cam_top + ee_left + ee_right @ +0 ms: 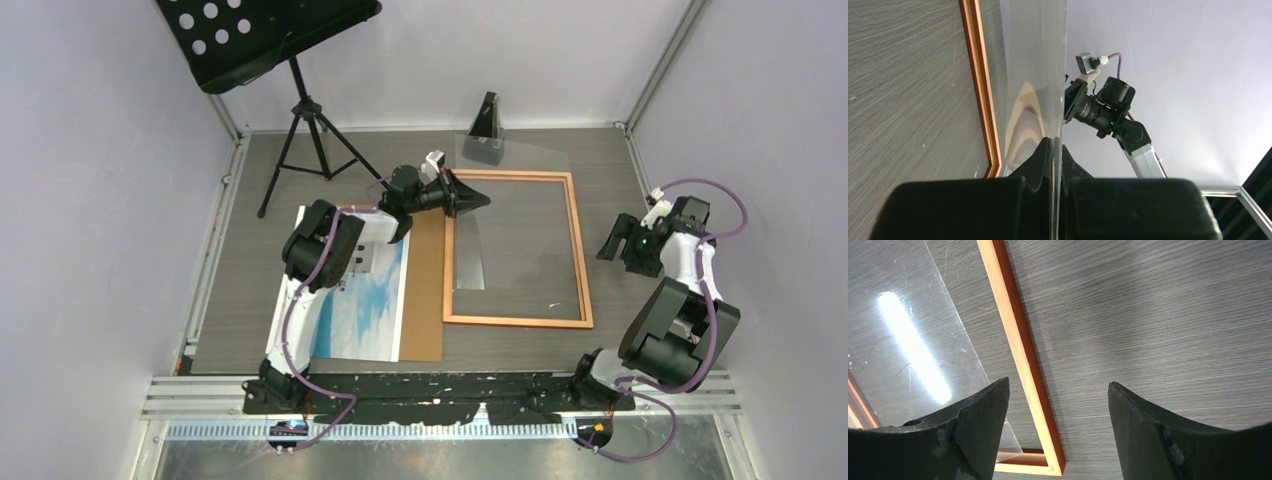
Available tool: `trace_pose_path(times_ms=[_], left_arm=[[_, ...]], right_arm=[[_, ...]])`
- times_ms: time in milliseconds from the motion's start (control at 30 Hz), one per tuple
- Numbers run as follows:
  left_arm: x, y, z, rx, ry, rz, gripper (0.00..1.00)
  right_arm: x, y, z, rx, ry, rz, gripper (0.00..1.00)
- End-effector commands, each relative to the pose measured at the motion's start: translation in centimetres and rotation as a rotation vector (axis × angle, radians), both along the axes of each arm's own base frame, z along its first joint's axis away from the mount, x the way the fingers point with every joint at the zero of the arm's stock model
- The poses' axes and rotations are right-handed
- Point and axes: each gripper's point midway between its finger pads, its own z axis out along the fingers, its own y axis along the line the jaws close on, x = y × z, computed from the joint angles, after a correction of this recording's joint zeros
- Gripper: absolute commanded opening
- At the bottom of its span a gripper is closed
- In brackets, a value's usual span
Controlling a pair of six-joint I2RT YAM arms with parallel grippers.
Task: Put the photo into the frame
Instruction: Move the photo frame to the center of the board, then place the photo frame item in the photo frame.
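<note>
My left hand [478,197] clamps a clear pane [1035,60] at the frame's [579,250] far-left corner; my right hand [618,245], fingers apart, hovers to its right.

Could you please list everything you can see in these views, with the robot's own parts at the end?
frame: one, copper-orange, flat on the table, right of centre
pane: one, clear, tilted over the frame
photo: one, blue sky with a white border, near left of the table, partly hidden
backing board: one, brown, between photo and frame
music stand: one, black, far left corner
metronome: one, black, far edge near the centre
table: one, grey wood grain
left gripper: one, black, shut on the pane's edge near the frame's far-left corner
right gripper: one, black, open and empty, by the frame's right side
</note>
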Motion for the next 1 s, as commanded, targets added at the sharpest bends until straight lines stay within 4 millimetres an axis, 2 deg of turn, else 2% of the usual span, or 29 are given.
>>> trace_pose_path(times_ms=[0, 233, 600, 967], left_arm=[[0.0, -1.2, 1.2, -0.029, -0.033, 0.005, 0.00], [-0.1, -1.8, -0.4, -0.021, 0.000, 0.010, 0.00], [-0.5, -2.8, -1.6, -0.026, 0.018, -0.003, 0.00], [-0.6, -2.9, -2.2, -0.021, 0.020, -0.011, 0.00]], right_arm=[[0.5, -0.3, 1.2, -0.004, -0.064, -0.008, 0.78], [0.5, -0.7, 1.7, 0.000, -0.105, -0.019, 0.78], [0.3, -1.0, 1.8, 0.037, -0.125, -0.035, 0.77], [0.1, -1.0, 2.0, 0.052, -0.135, -0.039, 0.77]])
